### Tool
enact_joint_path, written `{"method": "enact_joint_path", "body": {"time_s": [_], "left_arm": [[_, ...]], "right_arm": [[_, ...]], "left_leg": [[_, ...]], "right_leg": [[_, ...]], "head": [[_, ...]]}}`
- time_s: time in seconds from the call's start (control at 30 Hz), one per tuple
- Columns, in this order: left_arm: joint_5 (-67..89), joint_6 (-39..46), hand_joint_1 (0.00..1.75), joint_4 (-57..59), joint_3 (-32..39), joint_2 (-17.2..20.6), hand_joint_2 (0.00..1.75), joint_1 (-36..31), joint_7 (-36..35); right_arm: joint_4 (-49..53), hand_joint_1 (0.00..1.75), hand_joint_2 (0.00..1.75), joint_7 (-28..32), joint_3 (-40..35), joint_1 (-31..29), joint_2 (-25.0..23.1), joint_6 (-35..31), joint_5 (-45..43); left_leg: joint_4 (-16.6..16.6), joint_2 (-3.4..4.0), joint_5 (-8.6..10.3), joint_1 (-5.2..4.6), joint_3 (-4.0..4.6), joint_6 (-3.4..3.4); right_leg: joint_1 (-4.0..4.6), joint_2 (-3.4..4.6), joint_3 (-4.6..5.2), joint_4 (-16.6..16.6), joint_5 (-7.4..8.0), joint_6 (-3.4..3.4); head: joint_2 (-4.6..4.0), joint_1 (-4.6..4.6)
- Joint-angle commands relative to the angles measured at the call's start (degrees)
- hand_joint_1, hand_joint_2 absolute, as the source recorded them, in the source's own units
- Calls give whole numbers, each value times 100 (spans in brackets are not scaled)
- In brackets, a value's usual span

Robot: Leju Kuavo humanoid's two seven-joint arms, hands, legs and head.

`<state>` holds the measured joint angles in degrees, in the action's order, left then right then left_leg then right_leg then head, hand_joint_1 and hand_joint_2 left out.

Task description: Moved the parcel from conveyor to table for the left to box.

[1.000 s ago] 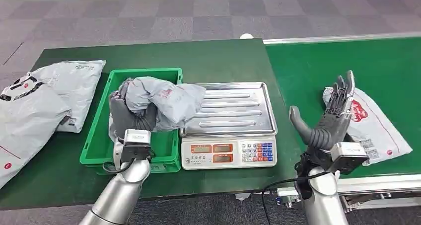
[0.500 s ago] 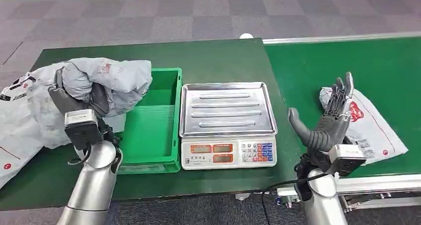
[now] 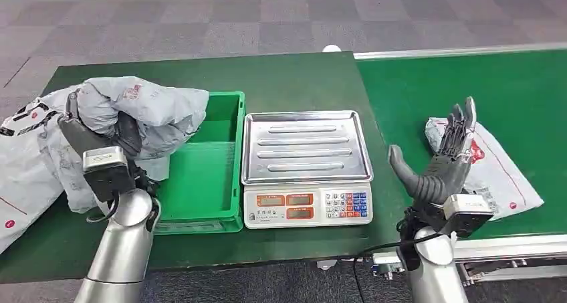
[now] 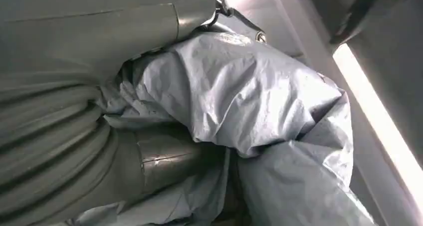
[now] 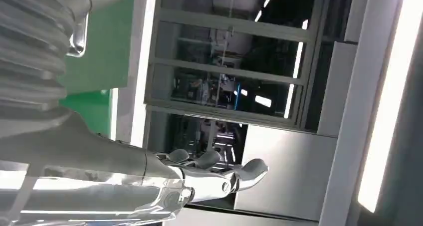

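Left robot hand [image 3: 100, 132] grips crumpled parcel [image 3: 144, 106] above bench [image 3: 294, 75] (wrist view: thumb pressed into plastic); right robot hand [image 3: 444, 152] splayed, empty.

Your crumpled grey parcel [image 3: 150, 109] is hanging in the left hand [image 3: 100, 139], overlapping the green box's [image 3: 200, 182] left rim.

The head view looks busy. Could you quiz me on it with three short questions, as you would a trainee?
1. True or false: the left hand holds a grey parcel.
2. What stands between the green bin and the conveyor? A) a scale B) a lamp C) a bottle
3. Fill in: the right hand is raised and ____, with another parcel lying behind it on the belt.

Key: 1 true; 2 A, the scale; 3 open.
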<state>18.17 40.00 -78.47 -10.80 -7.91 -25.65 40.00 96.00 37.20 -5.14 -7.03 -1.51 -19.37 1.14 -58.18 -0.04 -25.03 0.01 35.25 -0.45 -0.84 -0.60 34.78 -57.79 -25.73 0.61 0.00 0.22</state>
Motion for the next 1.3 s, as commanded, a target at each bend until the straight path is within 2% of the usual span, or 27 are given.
{"method": "enact_joint_path", "body": {"time_s": [0.03,0.2,0.23,0.27,0.4,0.53,0.9,1.1,1.13,1.17,1.23,1.3], "left_arm": [[1913,0,175,1325,976,-247,175,-888,0],[3325,0,175,3498,495,-144,175,-1644,-1253],[4045,-586,175,4315,161,31,175,-1859,-2027],[4320,-432,175,4744,108,-21,175,-1843,-2928],[4130,-163,175,5526,288,45,175,-1879,-3230],[4127,-196,175,5513,366,157,175,-1861,-3408],[4213,-351,175,5352,321,101,175,-1707,-3502],[4698,0,175,5060,293,237,175,-1598,-3876],[4811,0,157,4917,314,268,175,-1555,-3966],[5239,0,0,4474,538,275,175,-1372,-4179],[5436,0,0,4104,842,251,175,-1209,-4129],[5396,0,0,3350,1522,83,175,-900,-3472]], "right_arm": [[-161,0,175,-110,-46,-199,115,-33,-15],[-244,0,175,-151,-50,-248,186,60,12],[-225,0,175,-156,-29,-238,186,53,24],[-134,0,175,-199,-7,-184,197,76,61],[-185,0,175,-271,-47,-153,143,161,215],[-338,0,175,-289,-126,-343,75,178,299],[-298,0,175,-363,-99,-265,84,204,375],[-342,0,175,-354,-132,-222,99,258,420],[-358,0,175,-354,-145,-242,102,258,425],[-378,0,175,-372,-173,-275,108,269,430],[-376,0,175,-383,-191,-284,109,263,437],[-386,0,175,-387,-188,-252,118,234,436]], "left_leg": [[8,6,-6,9,-28,-2],[10,-30,8,-1,-20,0],[14,-24,8,5,-25,0],[14,-28,10,6,-28,0],[15,-11,6,-5,-34,1],[11,33,-3,4,-38,-5],[10,28,1,5,-25,-4],[11,29,0,6,-27,-6],[9,27,0,6,-22,-5],[14,31,-1,7,-30,-6],[15,39,-3,7,-32,-6],[13,41,-4,8,-32,-7]], "right_leg": [[9,12,-31,18,1,-6],[-1,-27,-28,10,-1,-3],[4,-20,-34,19,4,-4],[5,-23,-39,22,5,-4],[-6,-9,-32,14,3,-1],[4,39,-27,16,10,-9],[5,34,-15,13,12,-7],[6,35,-16,14,11,-9],[6,32,-13,12,11,-8],[7,37,-19,17,11,-9],[7,45,-19,19,12,-9],[8,46,-19,17,11,-9]], "head": [[0,0],[0,0],[-2,0],[-2,0],[-2,2],[0,0],[-2,0],[0,0],[0,0],[0,0],[0,0],[0,0]]}}
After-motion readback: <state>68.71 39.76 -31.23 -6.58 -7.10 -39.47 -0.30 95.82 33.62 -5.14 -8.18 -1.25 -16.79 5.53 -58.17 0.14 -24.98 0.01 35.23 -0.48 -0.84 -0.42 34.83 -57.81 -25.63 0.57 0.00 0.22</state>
